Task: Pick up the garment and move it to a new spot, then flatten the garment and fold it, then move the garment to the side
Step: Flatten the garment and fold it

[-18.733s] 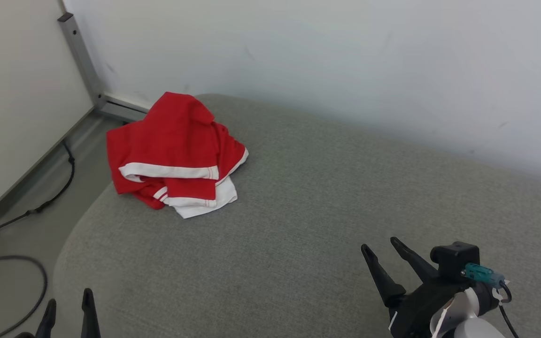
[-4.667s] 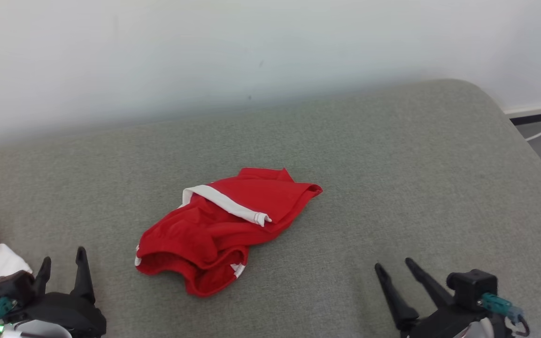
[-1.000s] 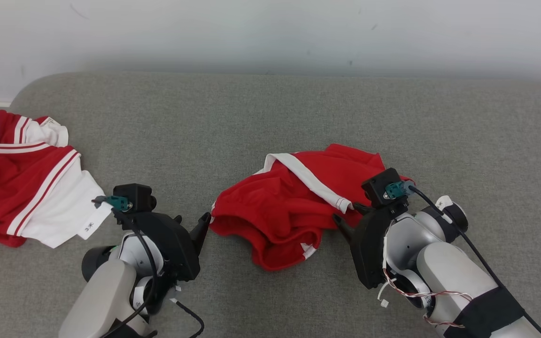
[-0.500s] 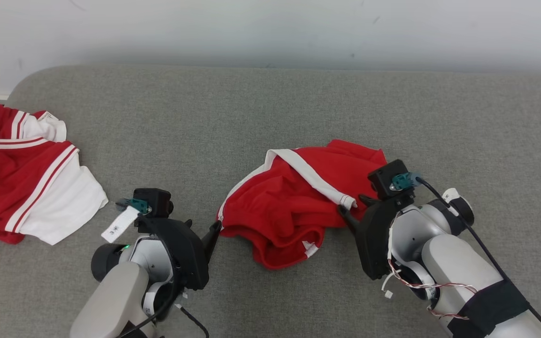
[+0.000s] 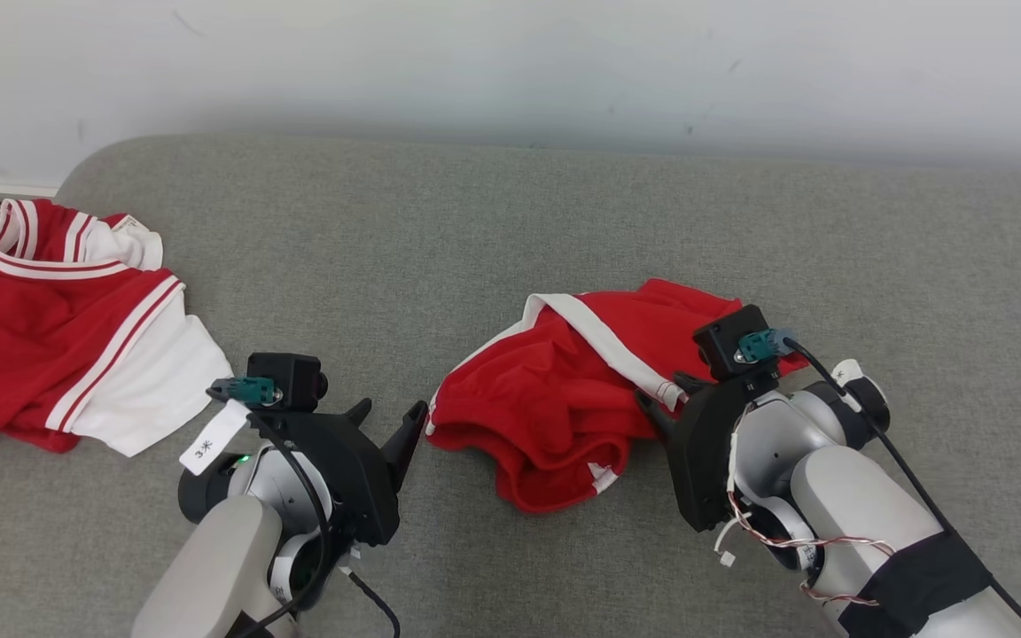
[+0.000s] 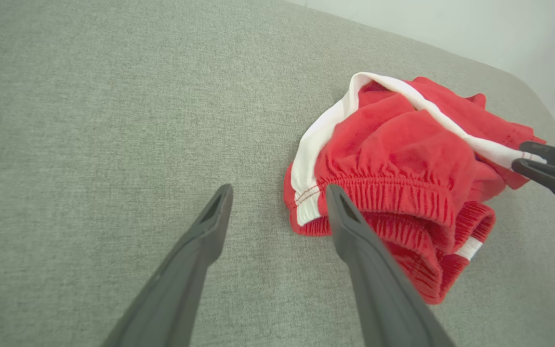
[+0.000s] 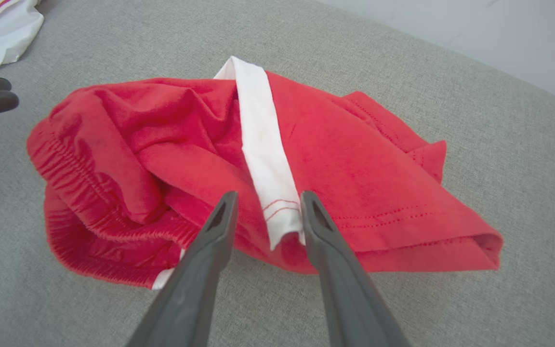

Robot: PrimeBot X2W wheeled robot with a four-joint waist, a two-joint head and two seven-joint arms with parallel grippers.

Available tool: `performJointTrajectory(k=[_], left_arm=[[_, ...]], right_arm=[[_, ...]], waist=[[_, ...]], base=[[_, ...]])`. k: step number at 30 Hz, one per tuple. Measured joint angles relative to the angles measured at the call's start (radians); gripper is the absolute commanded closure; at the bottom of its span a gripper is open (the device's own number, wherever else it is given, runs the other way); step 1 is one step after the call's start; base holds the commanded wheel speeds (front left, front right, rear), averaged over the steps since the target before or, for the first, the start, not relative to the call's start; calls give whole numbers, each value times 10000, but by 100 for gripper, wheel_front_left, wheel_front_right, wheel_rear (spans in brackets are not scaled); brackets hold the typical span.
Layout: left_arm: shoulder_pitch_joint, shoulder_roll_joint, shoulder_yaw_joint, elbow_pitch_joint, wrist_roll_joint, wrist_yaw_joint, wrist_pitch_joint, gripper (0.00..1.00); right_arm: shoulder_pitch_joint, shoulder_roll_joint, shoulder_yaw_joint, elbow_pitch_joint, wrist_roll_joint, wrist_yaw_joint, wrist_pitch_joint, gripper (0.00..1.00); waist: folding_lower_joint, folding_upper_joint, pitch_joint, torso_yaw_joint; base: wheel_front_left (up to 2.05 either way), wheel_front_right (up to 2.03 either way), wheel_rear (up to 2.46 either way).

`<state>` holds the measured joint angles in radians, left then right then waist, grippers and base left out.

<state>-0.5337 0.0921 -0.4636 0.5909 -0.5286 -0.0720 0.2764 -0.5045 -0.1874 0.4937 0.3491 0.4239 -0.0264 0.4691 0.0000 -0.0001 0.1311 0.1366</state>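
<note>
1. Grey cushion (image 5: pixel 510 213) set against a pale wall (image 5: pixel 475 62) serves as the work surface.
2. The garment (image 5: pixel 555 408), red shorts with a white stripe, lies crumpled at centre frame, neither flattened nor folded.
3. Left tool (image 5: pixel 391 409): jaws wide apart and empty, with the tips just beside the elastic waistband at the garment's left edge.
4. Right tool (image 5: pixel 661 392): jaws apart, straddling the end of the white stripe, not clamped.
5. Assessment: the grasp for spreading is pending; flattening, folding and the move aside all remain.
6. A second red-and-white garment (image 5: pixel 76 346) lies at the left of the frame, well apart. It does not obstruct the work.
</note>
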Motion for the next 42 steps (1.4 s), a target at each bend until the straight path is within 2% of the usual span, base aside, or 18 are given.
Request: performJointTrajectory(k=[5, 13, 16, 18, 24, 28, 31, 32, 34, 35, 36, 42], left_arm=[[260, -33, -221, 81, -73, -171, 117, 0], [330, -174, -232, 276, -104, -161, 127, 0], [236, -180, -148, 334, -104, -146, 79, 0], [153, -180, -134, 360, -104, -146, 75, 0], [72, -201, -113, 537, -104, -84, 4, 0], [-35, -242, -115, 656, -104, -77, -81, 4], [-78, -268, -113, 713, -104, -75, -148, 9], [-80, -268, -113, 742, -104, -75, -192, 16], [-95, -268, -105, 784, -104, -73, -249, 55], [-116, -270, -98, 792, -104, -73, -318, 69], [-161, -272, -96, 809, -104, -73, -336, 100], [-315, -297, -67, 853, -104, -73, -594, 100]], right_arm=[[1, 90, 115, -2, 10, 13, 2, 36], [7, 29, 96, -12, 12, 13, 4, 37], [7, 27, 94, -25, 12, 13, 2, 42], [7, 25, 94, -40, 12, 13, 2, 51], [7, 10, 94, -48, 12, 13, 2, 55], [6, 10, 102, -56, 12, 13, 4, 56], [5, 8, 109, -56, 12, 13, 4, 62], [4, 8, 109, -56, 12, 13, 4, 75], [3, 6, 111, -56, 12, 13, 4, 95], [2, 2, 111, -56, 12, 13, 4, 100], [0, -4, 111, -56, 10, 13, 2, 100], [-7, -36, 98, -54, 10, 13, -73, 100]], waist=[[0, 1, 3, -103], [0, 1, 112, -243], [0, 1, 148, -269], [0, 1, 172, -283], [0, 1, 249, -306], [0, 1, 300, -315], [0, 1, 332, -324], [0, 1, 341, -328], [0, 1, 355, -335], [1, 1, 360, -337], [0, 1, 363, -339], [0, 1, 352, -342]], base=[[0, 0, 0], [0, 0, 0], [0, 0, 0], [0, 0, 0], [0, 0, 0], [0, 0, 0], [0, 0, 0], [0, 0, 0], [0, 0, 0], [0, 0, 0], [0, 0, 0], [0, 0, 0]])
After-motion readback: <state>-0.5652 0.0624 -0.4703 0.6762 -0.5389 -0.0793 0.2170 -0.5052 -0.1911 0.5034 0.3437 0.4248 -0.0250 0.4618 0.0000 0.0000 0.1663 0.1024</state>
